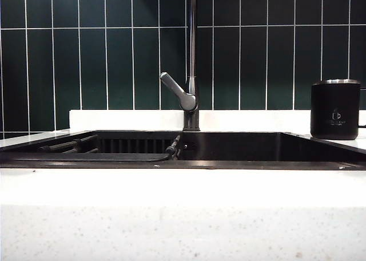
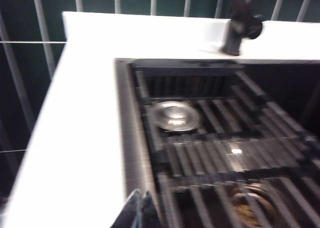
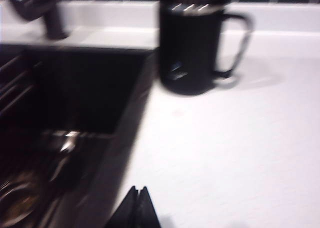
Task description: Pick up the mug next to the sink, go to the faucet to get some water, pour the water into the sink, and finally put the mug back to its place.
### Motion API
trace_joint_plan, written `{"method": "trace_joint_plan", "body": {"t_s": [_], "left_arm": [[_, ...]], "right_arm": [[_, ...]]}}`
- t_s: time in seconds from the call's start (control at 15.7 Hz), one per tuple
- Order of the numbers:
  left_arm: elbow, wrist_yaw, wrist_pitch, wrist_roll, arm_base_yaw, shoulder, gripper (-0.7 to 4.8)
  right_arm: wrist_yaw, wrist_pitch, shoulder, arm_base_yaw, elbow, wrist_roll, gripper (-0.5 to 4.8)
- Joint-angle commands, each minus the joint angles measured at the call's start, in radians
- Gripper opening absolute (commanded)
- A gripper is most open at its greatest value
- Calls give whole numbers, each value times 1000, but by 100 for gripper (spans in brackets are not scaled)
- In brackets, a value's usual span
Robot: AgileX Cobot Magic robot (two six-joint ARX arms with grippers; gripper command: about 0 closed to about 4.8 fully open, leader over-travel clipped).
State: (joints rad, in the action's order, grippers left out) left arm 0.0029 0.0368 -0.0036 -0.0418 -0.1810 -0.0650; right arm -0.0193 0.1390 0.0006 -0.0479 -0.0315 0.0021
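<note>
Left hand (image 2: 141, 208): fingers pressed together, holding nothing, poised over the sink's outer edge where the white desk (image 2: 85, 138) meets the basin.
Right hand (image 3: 139, 205): fingers together, empty, above the desk on the mug's side, well apart from the mug.
Mug (image 3: 189, 48): one; matte black cylinder, shiny steel rim, thin black handle turned away from the sink, small white logo on its side; upright on the desk just beside the sink's corner.
Sink (image 1: 240, 149): one; wide black basin sunk in the speckled white desk.
Rack (image 2: 215, 153): dark slats lying inside the basin; a round metal disc, probably a drain cover, rests among them, though blur hides detail.
Faucet (image 1: 192, 60): one; slim dark upright pipe behind the basin, grey lever slanting out.
Backdrop: dark green wall tiles (image 1: 114, 60).
</note>
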Motion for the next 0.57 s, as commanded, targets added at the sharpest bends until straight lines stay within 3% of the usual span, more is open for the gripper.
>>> {"method": "trace_joint_plan", "body": {"t_s": [0.06, 0.26, 0.51, 0.57], "left_arm": [[5, -65, 4, 10, 0, 0, -6], [6, -116, 5, 54, 0, 0, -6], [6, -115, -26, 51, 0, 0, -6], [6, -102, -53, 17, 0, 0, -6]], "right_arm": [[-47, -46, -3, 0, -3, -4, -1], [-105, -55, -3, 0, -3, -30, -1], [-110, -53, -3, 0, -3, -29, -1], [-110, -50, -3, 0, -3, -28, -1]]}}
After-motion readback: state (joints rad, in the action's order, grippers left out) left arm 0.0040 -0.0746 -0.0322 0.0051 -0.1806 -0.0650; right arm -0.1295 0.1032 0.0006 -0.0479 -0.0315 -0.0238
